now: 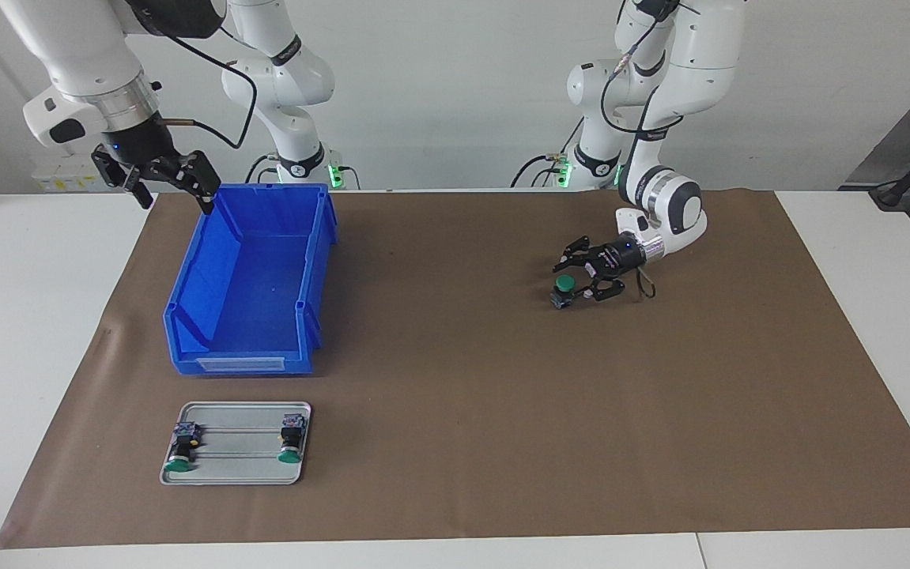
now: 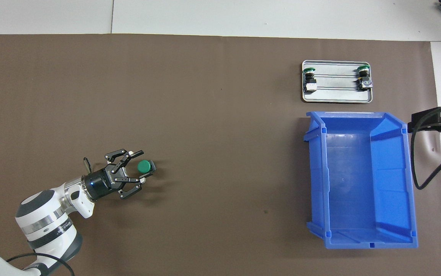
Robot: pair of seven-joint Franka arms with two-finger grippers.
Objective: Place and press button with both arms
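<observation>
left tool [image 1: 581,280]: spread, green-capped button [image 1: 564,290] on the bench between its fingertips, unheld | right tool [image 1: 160,178]: spread, empty, waiting high by blue bin [image 1: 245,348] | placed: apparently | pressed: not yet

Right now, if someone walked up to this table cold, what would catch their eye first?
Probably the big blue bin at the right arm's end of the brown mat, with the right hand hanging high by its end nearest the tray. Next, the left hand down low at the left arm's end, around a green-capped button standing on the mat. Then the small metal tray, farther from the robots than the bin, holding two more green buttons.
</observation>
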